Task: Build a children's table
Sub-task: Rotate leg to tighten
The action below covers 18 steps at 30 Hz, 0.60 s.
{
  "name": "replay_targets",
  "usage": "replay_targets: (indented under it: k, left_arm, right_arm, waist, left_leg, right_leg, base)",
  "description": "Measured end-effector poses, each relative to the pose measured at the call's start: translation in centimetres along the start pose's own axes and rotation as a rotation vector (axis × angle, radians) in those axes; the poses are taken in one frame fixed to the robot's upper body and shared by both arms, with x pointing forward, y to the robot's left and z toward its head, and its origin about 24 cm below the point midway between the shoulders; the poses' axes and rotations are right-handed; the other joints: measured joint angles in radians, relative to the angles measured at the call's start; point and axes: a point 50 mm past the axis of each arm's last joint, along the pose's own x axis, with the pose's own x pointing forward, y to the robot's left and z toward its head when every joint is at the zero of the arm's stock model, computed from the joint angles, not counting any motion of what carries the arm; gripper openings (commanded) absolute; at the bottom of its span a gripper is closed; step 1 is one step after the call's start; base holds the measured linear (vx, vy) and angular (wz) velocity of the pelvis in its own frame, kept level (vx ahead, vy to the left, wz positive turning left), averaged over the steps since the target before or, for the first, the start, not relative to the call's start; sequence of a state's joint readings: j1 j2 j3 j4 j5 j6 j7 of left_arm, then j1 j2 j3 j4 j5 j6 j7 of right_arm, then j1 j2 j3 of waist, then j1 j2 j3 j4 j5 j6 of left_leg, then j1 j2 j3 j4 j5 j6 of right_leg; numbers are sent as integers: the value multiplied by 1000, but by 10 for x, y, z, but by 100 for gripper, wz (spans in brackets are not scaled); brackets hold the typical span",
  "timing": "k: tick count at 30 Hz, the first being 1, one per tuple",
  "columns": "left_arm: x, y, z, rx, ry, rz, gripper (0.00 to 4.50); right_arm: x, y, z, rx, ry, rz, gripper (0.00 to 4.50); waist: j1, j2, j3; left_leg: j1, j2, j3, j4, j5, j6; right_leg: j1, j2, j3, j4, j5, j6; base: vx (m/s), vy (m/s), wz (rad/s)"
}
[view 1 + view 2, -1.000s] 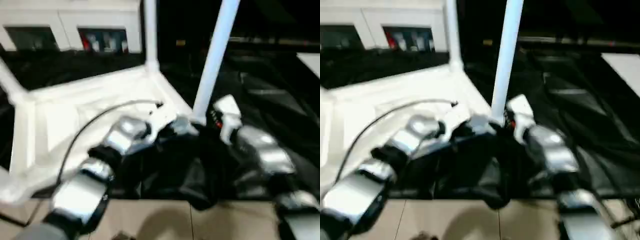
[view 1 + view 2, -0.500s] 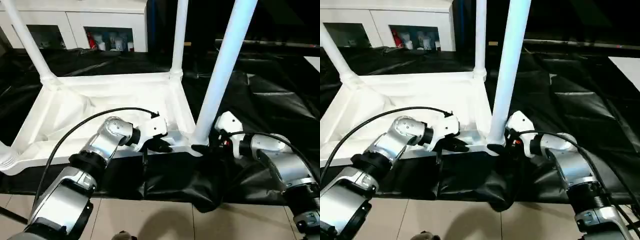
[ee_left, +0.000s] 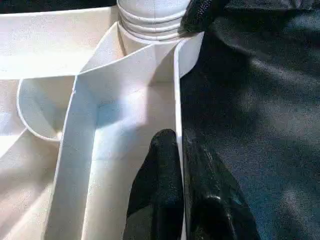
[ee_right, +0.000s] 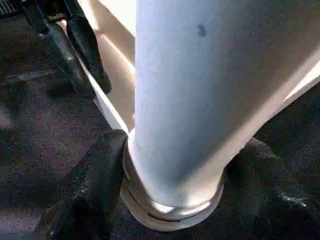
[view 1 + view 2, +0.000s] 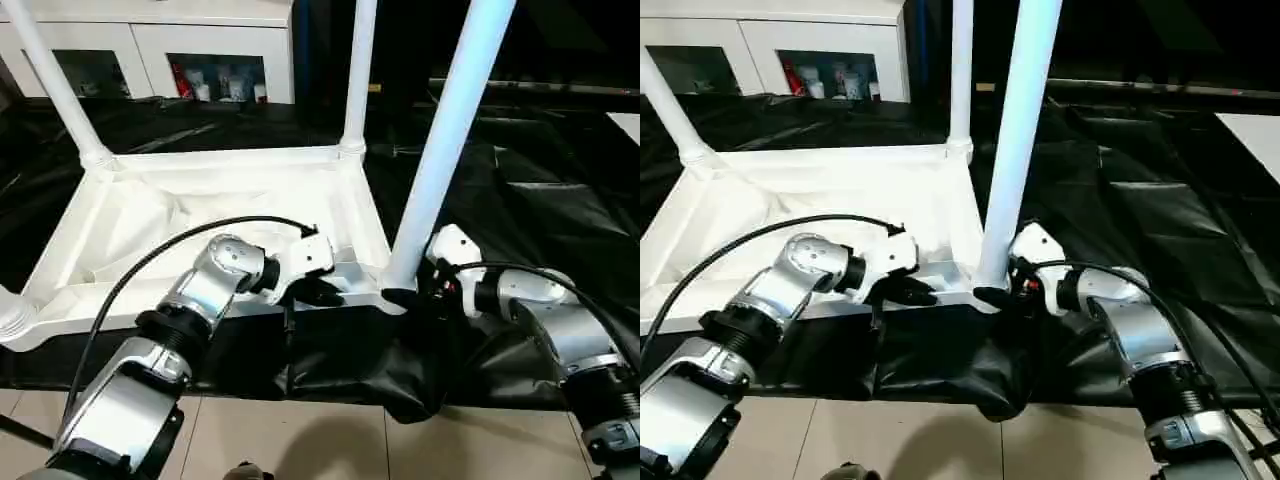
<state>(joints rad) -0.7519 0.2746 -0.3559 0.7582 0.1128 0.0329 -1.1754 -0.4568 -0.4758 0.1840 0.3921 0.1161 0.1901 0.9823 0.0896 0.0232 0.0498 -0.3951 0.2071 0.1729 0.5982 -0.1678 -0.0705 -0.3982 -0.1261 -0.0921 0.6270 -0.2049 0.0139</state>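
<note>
Now the left gripper (image 3: 179, 192) pinches the tabletop (image 5: 200, 200) rim; the right gripper (image 4: 172, 200) clasps the near leg (image 5: 440, 150) base. Press it straight down, bracing the rim.

Both head eyes look down at the tabletop (image 5: 200, 200) (wrist cameras sit close, sharing its corner leg (image 4: 200, 90)).

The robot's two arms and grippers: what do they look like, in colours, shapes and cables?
Both forearms are silver, rounded segments joined by black rings. Each wrist ends in a white housing; the right one shows a small red mark. A black cable loops along the left arm. The left gripper and right gripper each have two black, tapered fingers.
</note>
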Motion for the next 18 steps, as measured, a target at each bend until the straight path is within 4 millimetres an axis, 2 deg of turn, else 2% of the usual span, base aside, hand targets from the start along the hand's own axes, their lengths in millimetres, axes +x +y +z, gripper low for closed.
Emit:
replay_targets:
  k: [12, 14, 18]
  left_arm:
    - [-1, 0, -1, -10, 4, 9, 0]
    - [3, 2, -2, -49, -1, 60, 0]
    - [19, 13, 5, -129, 9, 220, 0]
  right_arm:
    - [4, 1, -1, 15, -11, -7, 266]
    - [12, -1, -3, 77, -36, -75, 266]
    - [33, -12, -4, 241, -87, -344, 265]
  waist:
    - [-2, 0, 0]
    - [-4, -2, -1]
    - [-25, -2, -1]
  left_leg:
    - [1, 0, 0, 0, 0, 0]
    - [5, 0, 0, 0, 0, 0]
    - [10, 0, 0, 0, 0, -1]
  right_leg:
    - [0, 0, 0, 1, 0, 0]
    - [2, 0, 2, 2, 1, -1]
    - [4, 1, 5, 1, 4, -6]
  base:
    - [0, 0, 0]
    - [0, 0, 0]
    - [0, 0, 0]
